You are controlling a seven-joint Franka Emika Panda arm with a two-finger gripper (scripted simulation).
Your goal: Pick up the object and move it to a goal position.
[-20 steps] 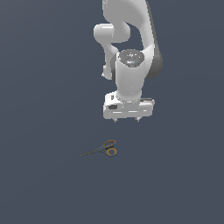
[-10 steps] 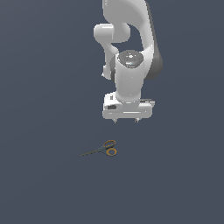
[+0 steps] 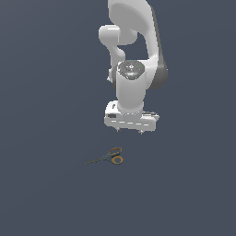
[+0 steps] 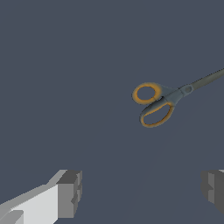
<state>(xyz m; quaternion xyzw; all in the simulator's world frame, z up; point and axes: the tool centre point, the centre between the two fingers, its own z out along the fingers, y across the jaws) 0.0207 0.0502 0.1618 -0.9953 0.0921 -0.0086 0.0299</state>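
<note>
Gripper (image 3: 129, 130) hangs empty, jaws spread wide, above and apart from the scissors (image 4: 164, 102), which lie flat on the dark counter (image 3: 46, 193). Likely light, stiff, thin and low-lying; best hold probably across the pivot, just beside the orange ring handles (image 4: 148, 94)

Small scissors with orange ring handles and dark blades (image 4: 168, 99) lie flat, apparently clear of the spread grey fingertips (image 4: 70, 194).
</note>
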